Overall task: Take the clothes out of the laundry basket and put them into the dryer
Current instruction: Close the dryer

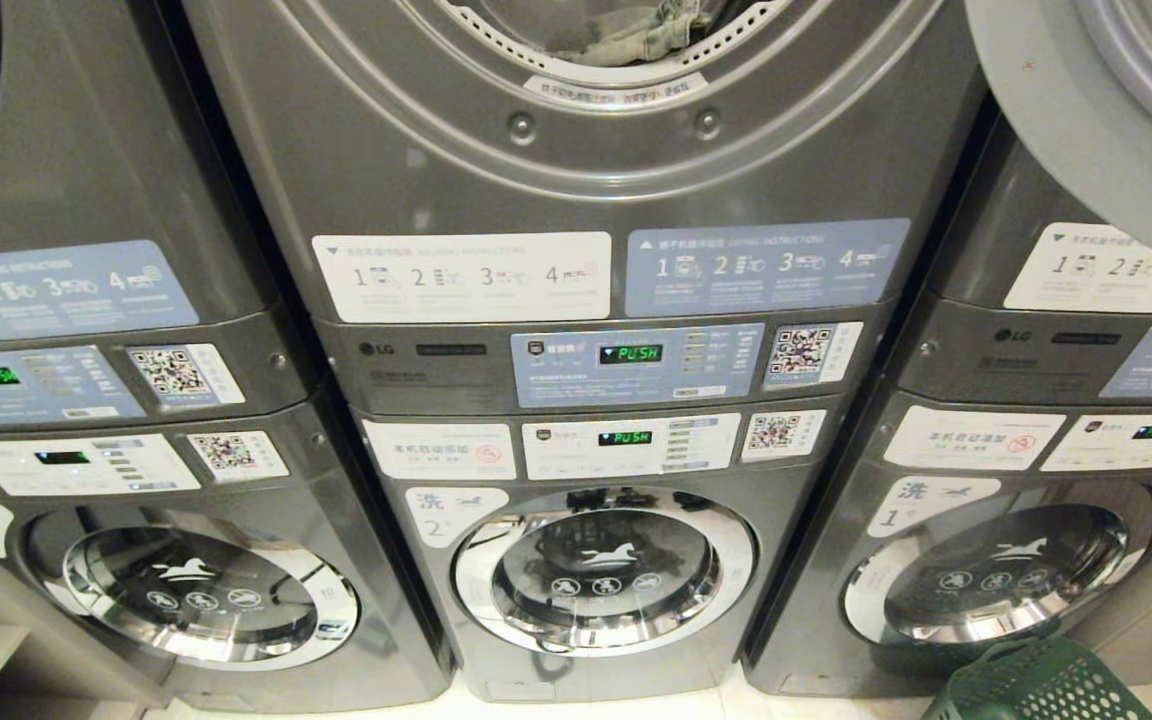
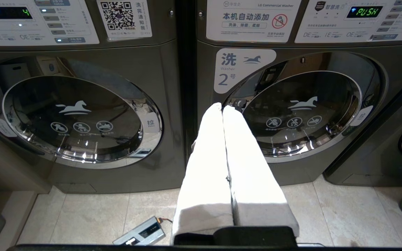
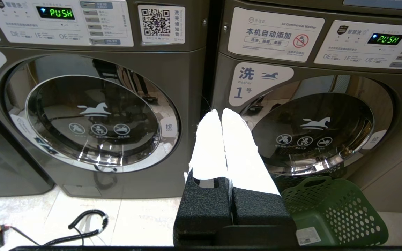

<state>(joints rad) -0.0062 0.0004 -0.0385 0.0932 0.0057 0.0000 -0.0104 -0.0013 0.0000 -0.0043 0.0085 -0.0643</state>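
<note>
Green laundry basket (image 3: pixel 330 212) beside closed right tool (image 3: pixel 221 112).

Pale tiled floor (image 3: pixel 145 219) carrying the row of dark grey stacked machines, including the washer labelled 2 (image 2: pixel 291 115) and the washer labelled 1 (image 3: pixel 312 132). Dark green lattice laundry basket (image 3: pixel 330 212) standing on the tiles just before washer 1. A coiled black cable (image 3: pixel 82 223) and a small grey box (image 2: pixel 141 235) lying on the tiles nearby
</note>
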